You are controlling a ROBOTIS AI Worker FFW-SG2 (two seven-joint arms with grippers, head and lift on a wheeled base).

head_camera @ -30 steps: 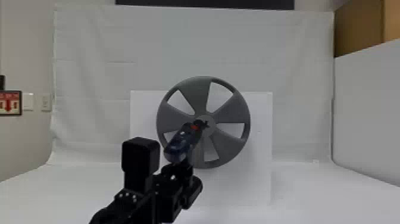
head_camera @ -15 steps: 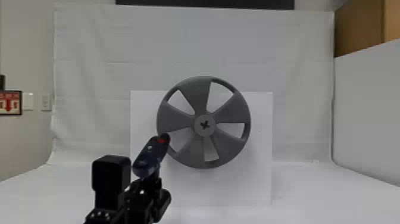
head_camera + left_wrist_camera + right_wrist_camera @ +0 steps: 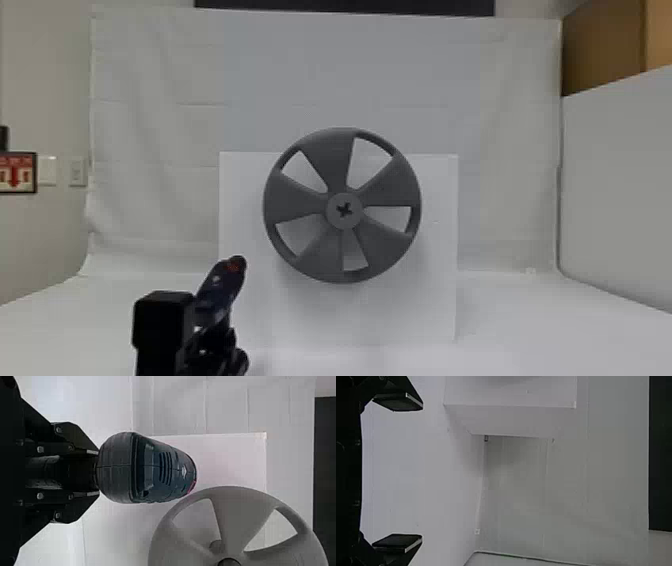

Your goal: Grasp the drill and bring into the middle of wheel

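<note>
In the head view my left gripper (image 3: 212, 340) is at the lower left, holding the dark blue drill (image 3: 222, 290) upright, left of and below the grey wheel (image 3: 310, 252). The left wrist view has my left gripper (image 3: 97, 473) shut on the drill (image 3: 158, 471), its body beyond the fingers and partly overlapping the rim of the wheel (image 3: 241, 514). A gap separates drill and wheel hub in the head view, where the hub shows a dark cross-shaped recess. My right gripper (image 3: 399, 473) stands open with nothing between its fingers in the right wrist view.
Behind the wheel stands a white panel (image 3: 435, 300) on the white table (image 3: 550, 340). A pale curtain (image 3: 160, 125) hangs at the back, and a grey partition (image 3: 620, 190) runs along the right side.
From overlapping the wheel's hub, the left arm and the drill have moved left and down, away from the wheel. The drill is still held, and the hub is now uncovered.
</note>
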